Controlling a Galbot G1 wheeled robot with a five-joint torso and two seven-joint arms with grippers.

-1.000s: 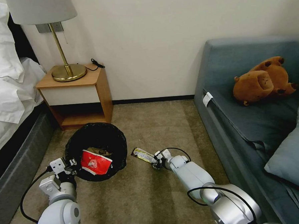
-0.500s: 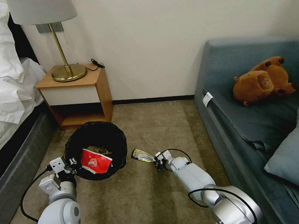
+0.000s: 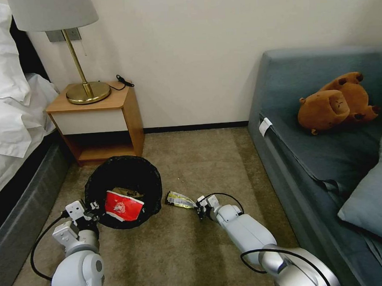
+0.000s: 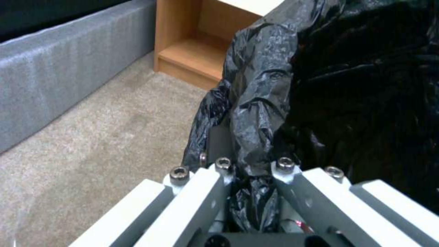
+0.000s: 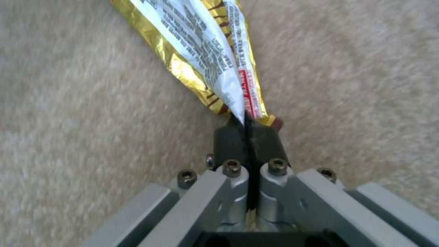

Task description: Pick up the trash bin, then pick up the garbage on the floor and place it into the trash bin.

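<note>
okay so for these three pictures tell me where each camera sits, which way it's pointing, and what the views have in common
Head view: on the robot's head, facing forward and down at carpet, nightstand and sofa; both arms show.
Left wrist view: on the left wrist, looking along the left gripper, shut on the trash bin liner rim.
Right wrist view: on the right wrist, looking down along the right gripper, pinching the snack wrapper over carpet.
Shared: head view also shows the trash bin, snack wrapper, left gripper and right gripper.
</note>
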